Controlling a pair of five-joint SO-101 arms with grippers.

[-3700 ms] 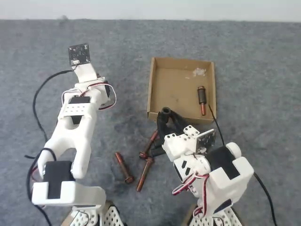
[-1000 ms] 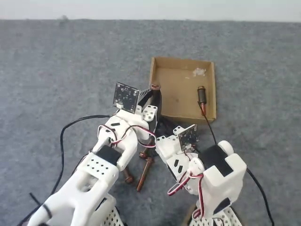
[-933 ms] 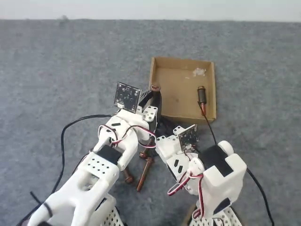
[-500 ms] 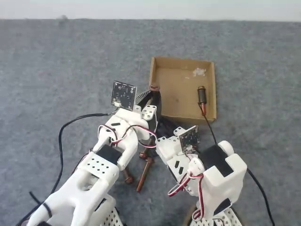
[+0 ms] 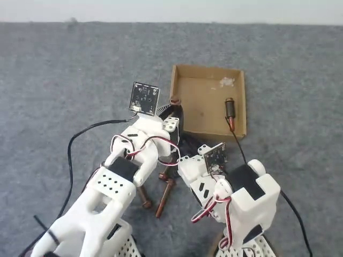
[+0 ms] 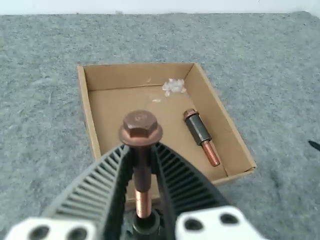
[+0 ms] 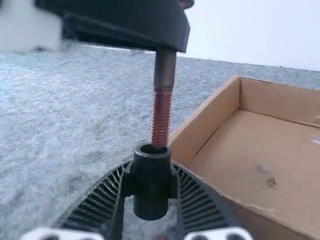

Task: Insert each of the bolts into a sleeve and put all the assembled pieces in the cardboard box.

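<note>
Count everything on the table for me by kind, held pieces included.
Loose bolts: 3, two partly under an arm
Bolt in left gripper: 1
Sleeve in right gripper: 1
Assembled piece in cardboard box: 1
Cardboard box: 1
Total: 7

A copper bolt [image 6: 140,150] stands upright, its threaded tip at the mouth of a black sleeve [image 7: 150,185], just beside the open cardboard box [image 5: 206,68]. One assembled piece [image 5: 230,113] lies inside the box. Other bolts [image 5: 165,197] lie on the grey counter [image 5: 53,80].
</note>
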